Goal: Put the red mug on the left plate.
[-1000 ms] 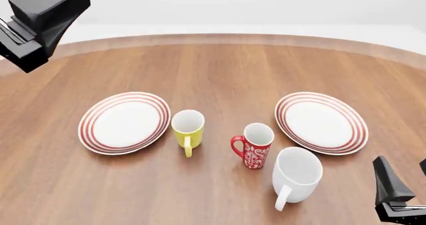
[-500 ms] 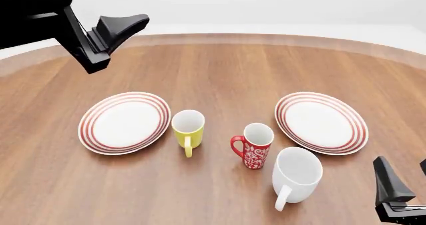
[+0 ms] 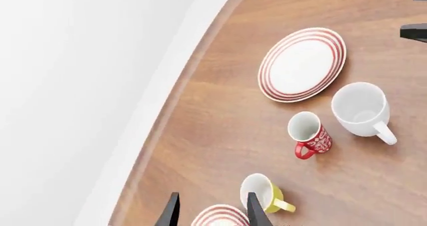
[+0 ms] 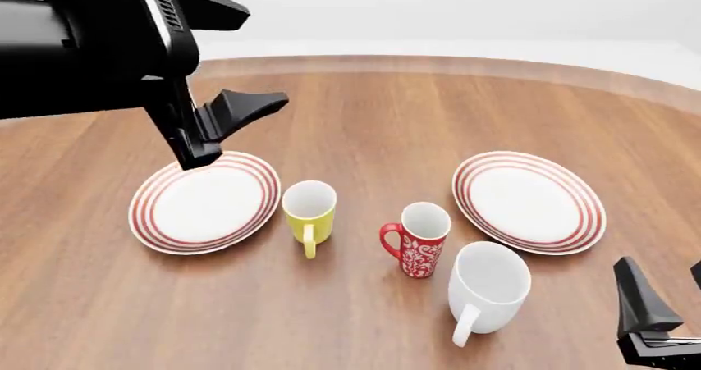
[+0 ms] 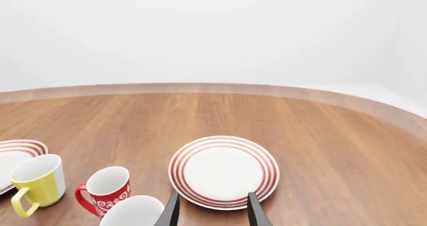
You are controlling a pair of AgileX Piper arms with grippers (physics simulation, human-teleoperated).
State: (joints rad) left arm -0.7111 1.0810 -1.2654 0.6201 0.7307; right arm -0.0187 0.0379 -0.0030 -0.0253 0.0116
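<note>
The red mug (image 4: 422,240) with a white floral pattern stands upright at the table's middle, handle to the left. It also shows in the left wrist view (image 3: 309,134) and the right wrist view (image 5: 107,190). The left plate (image 4: 205,202), white with red rings, lies flat to the left beyond the yellow mug; a sliver shows in the left wrist view (image 3: 220,215). My left gripper (image 4: 268,57) is open and empty, high above the plate's back edge. My right gripper (image 4: 659,265) is open and empty, low at the front right.
A yellow mug (image 4: 309,210) stands between the left plate and the red mug. A larger white mug (image 4: 488,284) stands close to the red mug's front right. A second ringed plate (image 4: 529,199) lies at the right.
My left arm has swung in from the far upper left, rightward and down, to above the left plate's back edge. The right arm and all the dishes have not moved.
</note>
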